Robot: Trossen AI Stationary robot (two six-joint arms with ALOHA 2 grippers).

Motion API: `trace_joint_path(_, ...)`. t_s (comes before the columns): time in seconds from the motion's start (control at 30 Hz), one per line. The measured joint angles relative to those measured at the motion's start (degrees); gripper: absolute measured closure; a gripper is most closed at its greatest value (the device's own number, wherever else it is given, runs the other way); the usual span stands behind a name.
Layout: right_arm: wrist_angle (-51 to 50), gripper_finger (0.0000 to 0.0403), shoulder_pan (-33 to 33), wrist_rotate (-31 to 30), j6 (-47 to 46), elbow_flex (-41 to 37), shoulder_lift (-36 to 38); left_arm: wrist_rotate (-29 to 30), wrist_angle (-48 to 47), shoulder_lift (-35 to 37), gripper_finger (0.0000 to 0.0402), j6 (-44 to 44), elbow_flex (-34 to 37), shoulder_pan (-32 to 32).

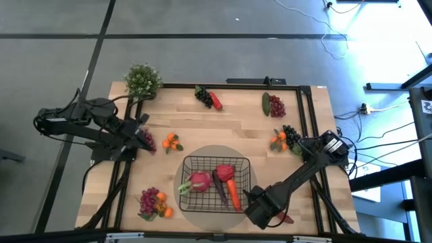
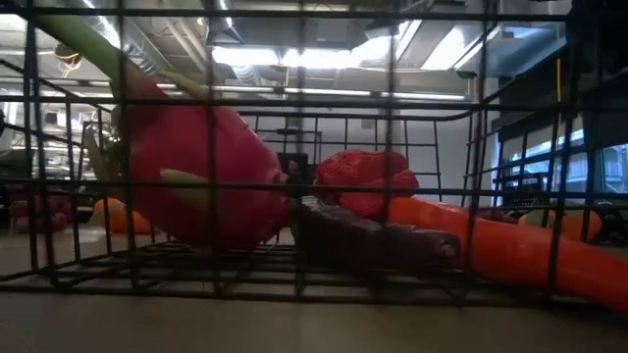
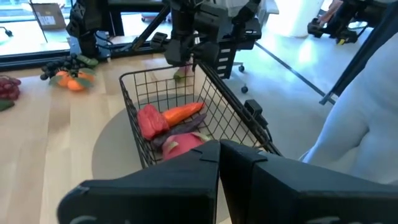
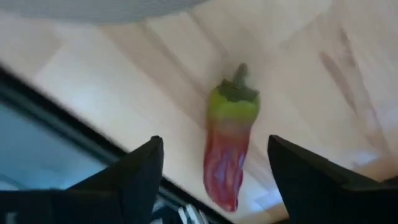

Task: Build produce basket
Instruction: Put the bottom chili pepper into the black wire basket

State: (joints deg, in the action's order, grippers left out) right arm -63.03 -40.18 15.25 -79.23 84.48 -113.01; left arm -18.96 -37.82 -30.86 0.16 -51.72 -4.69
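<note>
The black wire basket [image 1: 246,164] stands on a grey round mat near the table's near edge. It holds a pink dragon fruit [image 1: 199,181], a red pepper [image 1: 225,172], a dark eggplant [image 1: 221,190] and a carrot [image 1: 233,194]. My right gripper [image 1: 273,214] is open, just right of the basket. Its fingers stand on either side of a red-and-green chili pepper [image 4: 227,149], which lies flat on the table, and do not touch it. My left gripper [image 1: 143,130] is shut at the table's left side, next to a red grape bunch [image 1: 148,141].
A potted plant [image 1: 142,79] stands at the far left corner. Black grapes with a red pepper [image 1: 208,98], a cucumber with red grapes [image 1: 271,105], oranges with black grapes [image 1: 286,138], a cluster of oranges and grapes with oranges [image 1: 154,202] lie around the basket.
</note>
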Motion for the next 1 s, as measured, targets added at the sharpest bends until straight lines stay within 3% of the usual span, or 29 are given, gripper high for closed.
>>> trace_joint_path(0.3,-8.9,0.0130,-1.0,-0.6,4.7,5.1,0.0,0.0,0.0,-1.1,0.0401,0.0,0.0,0.0)
trace_joint_path(0.67,-7.2,0.0130,-5.4,-6.1,-4.4,4.1,0.0,0.0,0.3,-2.9,0.0401,0.0,0.0,0.0)
trace_joint_path(1.0,-0.1,0.0130,-6.3,-6.1,-6.2,-1.4,-0.3,0.0,0.5,-4.0,0.0401,0.0,0.0,0.0)
